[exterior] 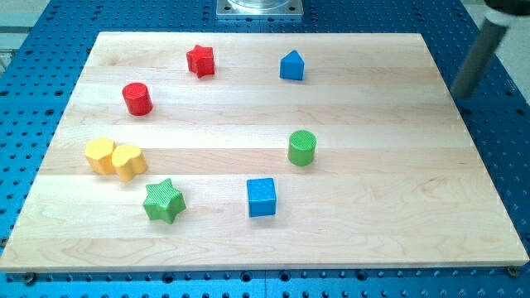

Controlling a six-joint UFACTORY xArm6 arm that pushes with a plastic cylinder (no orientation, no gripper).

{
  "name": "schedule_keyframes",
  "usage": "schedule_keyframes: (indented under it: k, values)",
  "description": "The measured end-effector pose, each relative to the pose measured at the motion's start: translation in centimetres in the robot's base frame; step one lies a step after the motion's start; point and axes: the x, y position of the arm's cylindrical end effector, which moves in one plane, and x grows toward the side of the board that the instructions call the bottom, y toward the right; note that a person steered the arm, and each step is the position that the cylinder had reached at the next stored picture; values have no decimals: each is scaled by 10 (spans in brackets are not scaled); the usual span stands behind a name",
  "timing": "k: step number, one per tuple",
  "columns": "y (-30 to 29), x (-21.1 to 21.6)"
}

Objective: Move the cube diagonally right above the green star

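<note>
The blue cube sits on the wooden board low in the middle. The green star lies to its left at about the same height in the view. My rod comes in at the view's top right, and my tip is off the board's right edge, far up and to the right of the cube, touching no block.
A green cylinder stands just above and right of the cube. A yellow hexagon and a yellow heart touch at the left. A red cylinder, a red star and a blue house-shaped block lie near the top.
</note>
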Motion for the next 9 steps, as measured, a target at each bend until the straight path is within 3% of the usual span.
schedule_keyframes:
  k: [1,2,4,6,7,8,9]
  values:
    - [-25,76]
    - [-100,136]
    - [-167,152]
    - [-167,159]
    - [-190,188]
    - [-306,194]
    - [-333,190]
